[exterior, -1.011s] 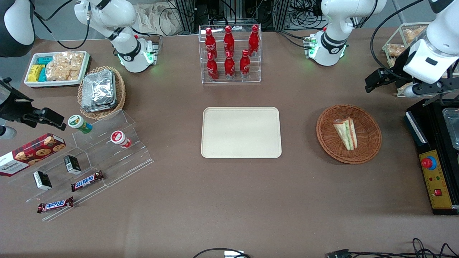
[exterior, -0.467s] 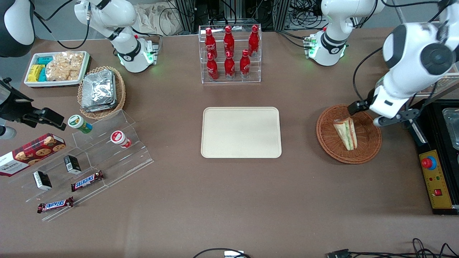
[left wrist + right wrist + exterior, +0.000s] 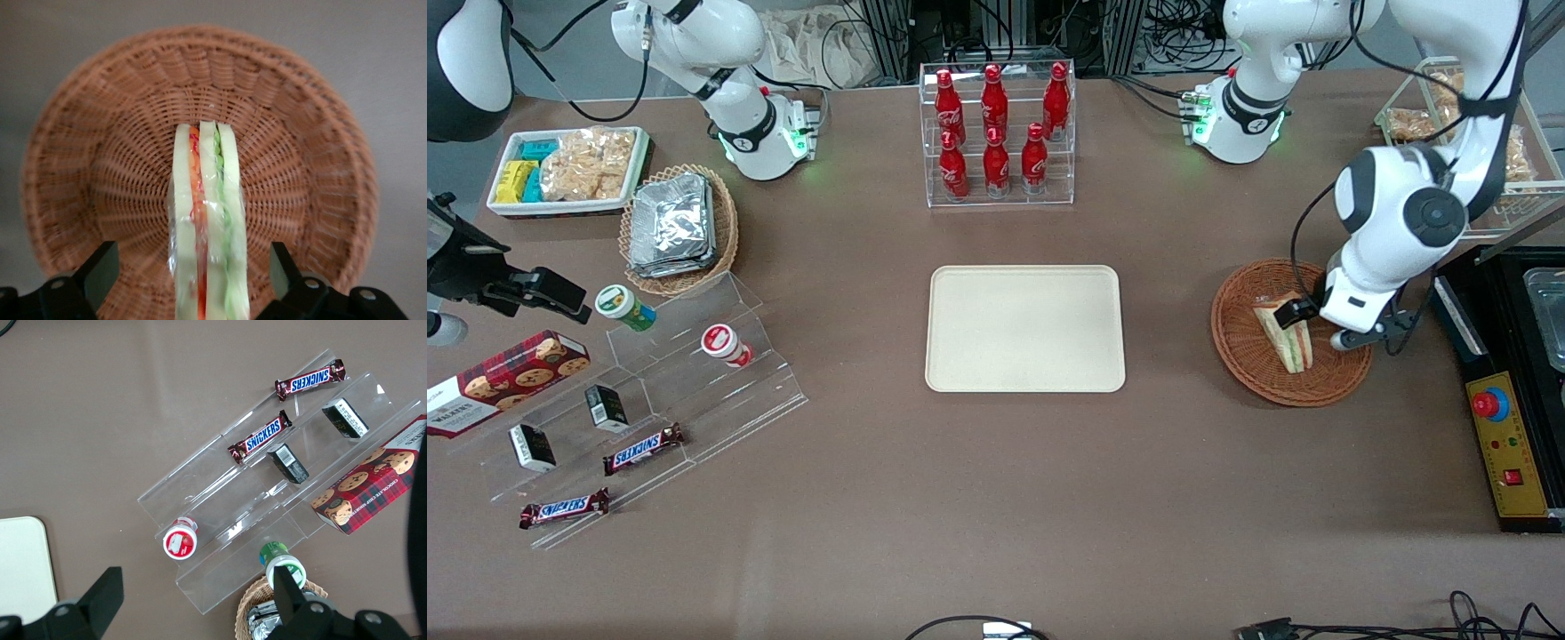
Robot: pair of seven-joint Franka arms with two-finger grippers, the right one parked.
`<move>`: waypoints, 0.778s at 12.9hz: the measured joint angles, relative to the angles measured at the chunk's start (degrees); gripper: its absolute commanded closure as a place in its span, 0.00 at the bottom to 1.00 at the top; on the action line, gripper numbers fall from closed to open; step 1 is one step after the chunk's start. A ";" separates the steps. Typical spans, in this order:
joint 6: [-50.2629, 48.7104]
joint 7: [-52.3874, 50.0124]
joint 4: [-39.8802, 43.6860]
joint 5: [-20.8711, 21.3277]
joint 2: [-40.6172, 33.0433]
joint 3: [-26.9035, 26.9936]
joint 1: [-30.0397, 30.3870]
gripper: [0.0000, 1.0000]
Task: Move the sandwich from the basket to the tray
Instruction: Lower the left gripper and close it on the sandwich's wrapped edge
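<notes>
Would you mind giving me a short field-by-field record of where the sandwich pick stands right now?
sandwich: lying in the basket, on edge, filling layers visible
basket: on the table, toward the working arm's end
tray: mid-table, nothing on it
gripper: open, above the basket, one finger on each side of the sandwich, not touching it
stage: sandwich not yet grasped

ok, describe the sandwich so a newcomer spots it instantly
Find the beige tray at mid-table, then the dark wicker basket toward the working arm's end. The sandwich lies in it: a white-bread wedge with orange and green layers, between the open fingers of the hand.
</notes>
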 measured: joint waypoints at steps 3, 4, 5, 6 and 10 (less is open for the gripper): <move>1.51 -0.77 0.33 0.00 3.70 0.05 -0.01 0.00; 1.51 -1.03 0.38 0.00 3.68 0.04 -0.02 0.00; 1.51 -1.12 0.40 0.00 3.69 0.03 -0.03 0.03; 1.50 -1.17 0.40 0.00 3.71 0.03 -0.04 0.99; 2.96 -1.16 0.36 0.52 4.36 -0.06 -0.23 1.00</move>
